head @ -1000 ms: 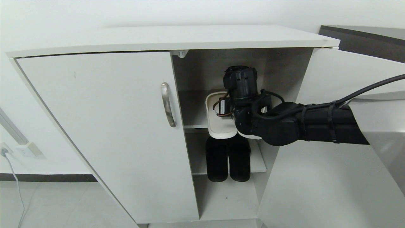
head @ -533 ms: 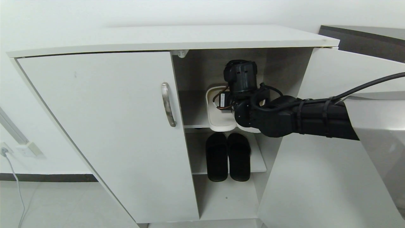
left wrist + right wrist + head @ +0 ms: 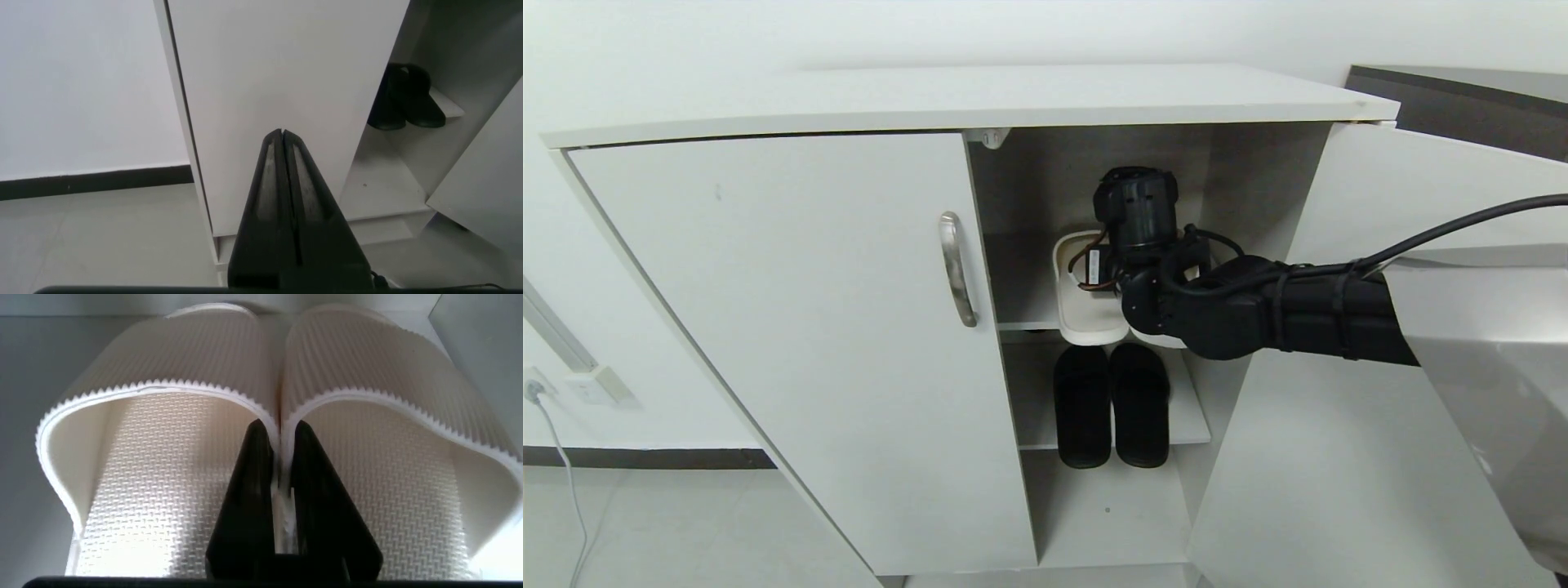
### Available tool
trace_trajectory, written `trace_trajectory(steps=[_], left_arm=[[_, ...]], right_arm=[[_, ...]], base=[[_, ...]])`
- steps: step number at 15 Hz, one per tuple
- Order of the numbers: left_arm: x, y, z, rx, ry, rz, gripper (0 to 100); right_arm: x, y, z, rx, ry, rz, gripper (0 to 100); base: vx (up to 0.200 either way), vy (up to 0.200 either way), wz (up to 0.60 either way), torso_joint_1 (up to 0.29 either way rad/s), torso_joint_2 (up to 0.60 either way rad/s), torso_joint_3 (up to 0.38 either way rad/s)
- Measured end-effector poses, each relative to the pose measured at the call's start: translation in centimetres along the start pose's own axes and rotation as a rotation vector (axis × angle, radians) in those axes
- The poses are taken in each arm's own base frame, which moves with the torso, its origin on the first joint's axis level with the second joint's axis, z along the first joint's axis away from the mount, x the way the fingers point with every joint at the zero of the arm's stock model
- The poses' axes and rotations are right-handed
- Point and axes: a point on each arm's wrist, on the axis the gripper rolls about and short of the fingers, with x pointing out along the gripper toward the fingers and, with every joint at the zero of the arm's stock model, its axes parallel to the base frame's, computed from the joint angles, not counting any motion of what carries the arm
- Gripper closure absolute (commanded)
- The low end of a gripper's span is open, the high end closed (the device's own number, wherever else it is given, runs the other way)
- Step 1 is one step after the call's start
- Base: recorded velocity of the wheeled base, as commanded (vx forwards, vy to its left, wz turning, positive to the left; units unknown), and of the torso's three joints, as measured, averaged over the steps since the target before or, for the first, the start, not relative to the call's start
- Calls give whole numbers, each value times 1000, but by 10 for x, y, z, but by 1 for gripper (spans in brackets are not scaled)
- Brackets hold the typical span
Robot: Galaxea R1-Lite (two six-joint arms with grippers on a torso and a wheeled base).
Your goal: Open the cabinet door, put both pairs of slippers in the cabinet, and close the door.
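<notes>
Right claw (image 3: 279, 431) clamps white slippers (image 3: 155, 486) lengthwise, toes pointing toward cabinet (image 3: 1094, 91) back

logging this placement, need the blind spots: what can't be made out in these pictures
- Right gripper: head view, hidden behind its own wrist.
- White slippers: head view, mostly covered by the right arm; whether they rest on the shelf is unclear.
- Black slippers: head view, far ends hidden under that shelf.
- Open door: cut off by the head view's right edge.
</notes>
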Motion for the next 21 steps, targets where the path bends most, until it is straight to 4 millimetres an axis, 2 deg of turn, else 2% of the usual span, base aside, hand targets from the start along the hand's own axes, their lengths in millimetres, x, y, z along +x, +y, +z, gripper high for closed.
trace_trajectory(steps=[4,8,15,20,21], left_arm=[[0,0,0,0,0,0,100],[0,0,0,-1,0,0,100],[0,0,0,-1,0,0,100],[0,0,0,-1,0,0,100],[0,0,0,-1,0,-1,100]], right_arm=[[-1,0,-4,-12,14,-2,0],[-17,0,-9,-36,40,9,0],[-80,-22,1,-60,68,53,0],[-129,-37,-9,-48,57,158,0],[-138,-39,-16,-49,58,191,100]], base=[[0,0,0,0,0,0],[0,0,0,0,0,0],[0,0,0,0,0,0],[0,0,0,0,0,0],[0,0,0,0,0,0]])
